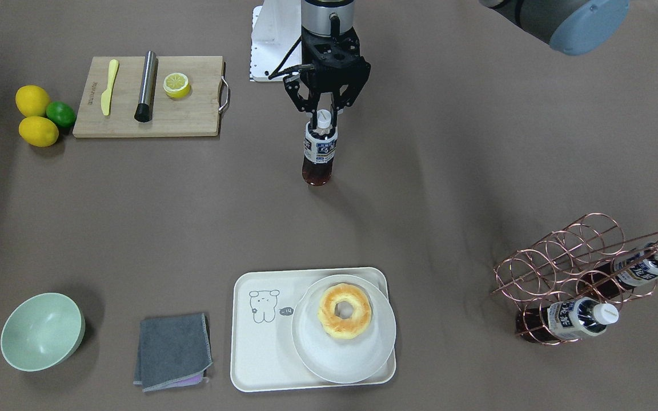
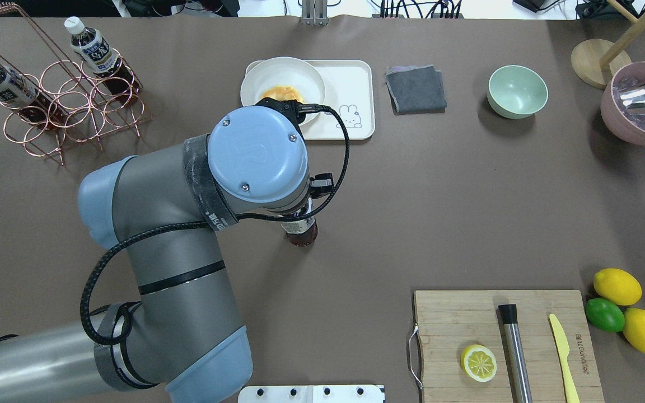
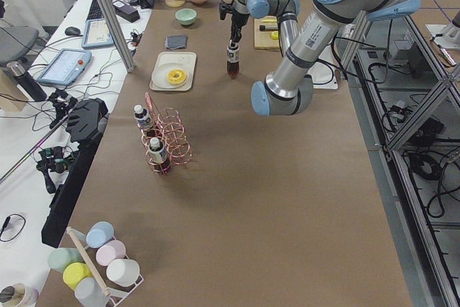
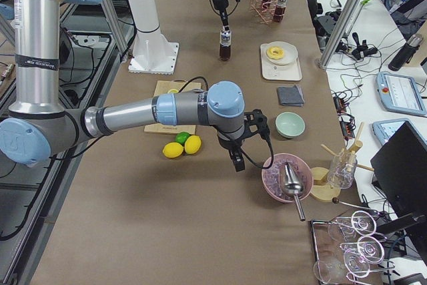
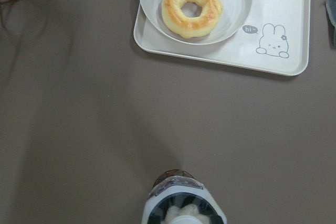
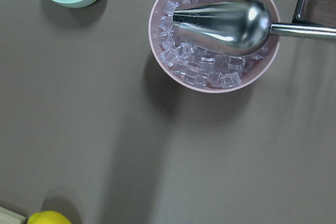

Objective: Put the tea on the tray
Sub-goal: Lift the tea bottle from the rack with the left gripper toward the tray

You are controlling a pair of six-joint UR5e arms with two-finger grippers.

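My left gripper (image 1: 322, 117) is shut on the neck of a tea bottle (image 1: 319, 151), held upright over the middle of the table. I cannot tell whether its base touches the table. The bottle also shows under the arm in the overhead view (image 2: 300, 232) and at the bottom of the left wrist view (image 5: 181, 203). The cream tray (image 1: 260, 354) with the line drawing lies across the table from the robot, well apart from the bottle. A white plate (image 1: 357, 359) with a doughnut (image 1: 344, 311) covers about half of it. My right gripper (image 4: 235, 158) hangs beside the ice bowl; I cannot tell if it is open or shut.
A copper wire rack (image 1: 563, 268) holds two more tea bottles (image 1: 580, 317). A grey cloth (image 1: 172, 351) and green bowl (image 1: 42, 331) lie beside the tray. A cutting board (image 1: 192, 117) carries a lemon half, knife and steel muddler. A pink ice bowl (image 6: 215, 30) holds a scoop.
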